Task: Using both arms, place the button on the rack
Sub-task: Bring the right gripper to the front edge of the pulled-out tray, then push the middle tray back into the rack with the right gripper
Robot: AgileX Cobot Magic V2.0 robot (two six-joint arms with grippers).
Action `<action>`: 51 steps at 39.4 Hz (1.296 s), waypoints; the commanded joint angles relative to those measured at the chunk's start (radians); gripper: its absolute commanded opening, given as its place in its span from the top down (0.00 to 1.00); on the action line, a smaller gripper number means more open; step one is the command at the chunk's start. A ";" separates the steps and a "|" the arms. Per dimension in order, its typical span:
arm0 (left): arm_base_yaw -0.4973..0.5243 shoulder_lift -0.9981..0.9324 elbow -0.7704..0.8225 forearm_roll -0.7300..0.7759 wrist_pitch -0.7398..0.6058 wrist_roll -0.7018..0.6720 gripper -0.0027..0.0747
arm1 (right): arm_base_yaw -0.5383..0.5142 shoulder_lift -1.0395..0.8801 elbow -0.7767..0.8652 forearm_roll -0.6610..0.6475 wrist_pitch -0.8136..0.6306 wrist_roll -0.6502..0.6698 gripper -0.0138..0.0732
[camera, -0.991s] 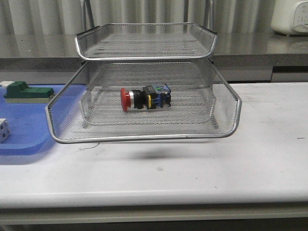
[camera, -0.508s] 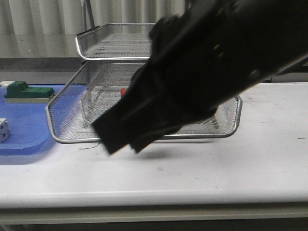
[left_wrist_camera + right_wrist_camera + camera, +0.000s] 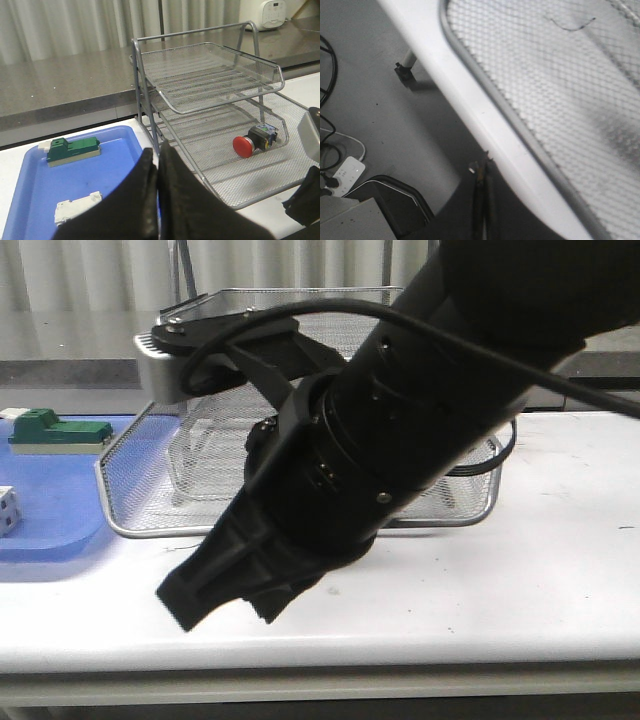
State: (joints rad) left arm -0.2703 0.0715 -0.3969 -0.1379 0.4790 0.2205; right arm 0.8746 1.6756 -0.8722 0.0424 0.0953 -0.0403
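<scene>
The button (image 3: 252,142), with its red head and black body, lies on its side in the bottom tier of the silver wire-mesh rack (image 3: 210,75). In the front view my right arm hides it, and only parts of the rack (image 3: 140,525) show. My right gripper (image 3: 190,602) is shut and empty, low over the table's front edge, in front of the rack. The right wrist view shows its closed tips (image 3: 482,170) beside the rack's rim (image 3: 485,95). My left gripper (image 3: 156,152) is shut and empty, above the blue tray's edge to the left of the rack.
A flat blue tray (image 3: 50,510) lies left of the rack and holds a green block (image 3: 60,432) and a white cube (image 3: 5,510). The left wrist view shows the tray (image 3: 30,200), the block (image 3: 72,150) and a white piece (image 3: 75,207). The floor and cables show below the table edge (image 3: 465,115).
My right arm has swung in across the front view and come lower, its gripper now over the table's front edge. It now covers the button, which showed a second ago.
</scene>
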 commanded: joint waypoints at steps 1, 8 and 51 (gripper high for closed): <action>0.003 0.011 -0.025 -0.016 -0.083 -0.010 0.99 | -0.032 -0.020 -0.050 -0.012 -0.052 -0.010 0.97; 0.003 0.011 -0.025 -0.016 -0.083 -0.010 0.99 | -0.079 -0.017 -0.082 -0.021 -0.057 -0.010 0.97; 0.003 0.011 -0.025 -0.016 -0.083 -0.010 0.99 | -0.207 -0.024 -0.296 -0.020 0.122 -0.010 0.97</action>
State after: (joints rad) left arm -0.2703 0.0715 -0.3969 -0.1416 0.4790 0.2205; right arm 0.6649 1.7659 -1.1363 0.0000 0.2089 -0.0421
